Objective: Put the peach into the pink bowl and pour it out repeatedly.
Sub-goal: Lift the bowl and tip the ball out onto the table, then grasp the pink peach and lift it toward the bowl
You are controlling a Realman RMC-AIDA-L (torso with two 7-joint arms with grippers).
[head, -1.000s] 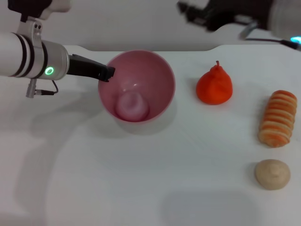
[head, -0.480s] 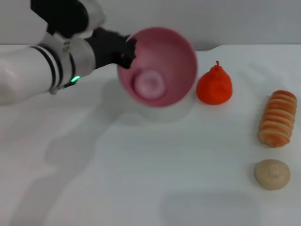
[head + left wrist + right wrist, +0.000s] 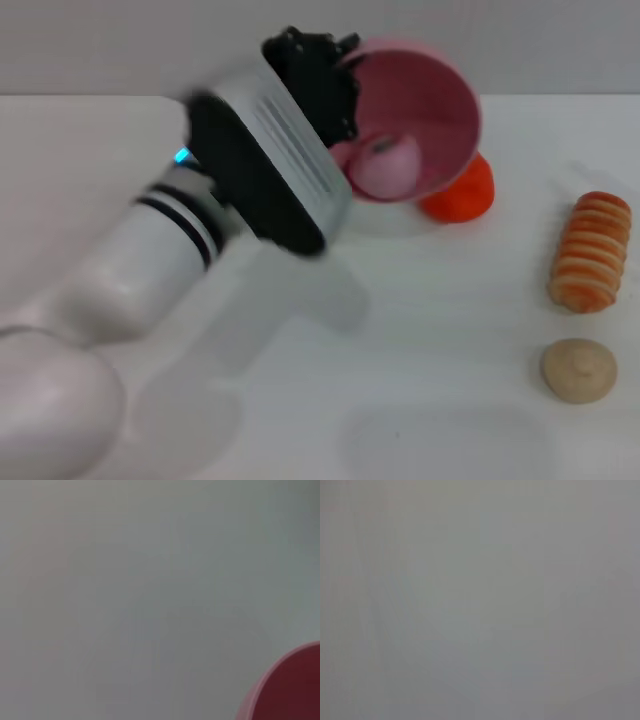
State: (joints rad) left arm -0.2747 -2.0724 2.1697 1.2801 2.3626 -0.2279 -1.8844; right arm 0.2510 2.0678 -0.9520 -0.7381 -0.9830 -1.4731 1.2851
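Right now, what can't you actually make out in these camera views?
- Left gripper, head view: fingers blurred against the pink bowl, so the grip is unclear.
- Orange-red fruit, head view: mostly hidden behind the bowl.
- Peach: smeared, whether it touches the rim is unclear.
- Right gripper: in no view; the right wrist view shows only grey.

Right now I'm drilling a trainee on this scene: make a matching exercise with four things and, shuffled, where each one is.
Things:
1. peach
2. bowl
3. bun
4. pear

Places:
A. partly hidden behind the bowl
B. lifted and tipped, at the left gripper
C. inside the bowl, by its lower rim
D. on the table, nearest the robot on its right

Pairs: 1-C, 2-B, 3-D, 4-A
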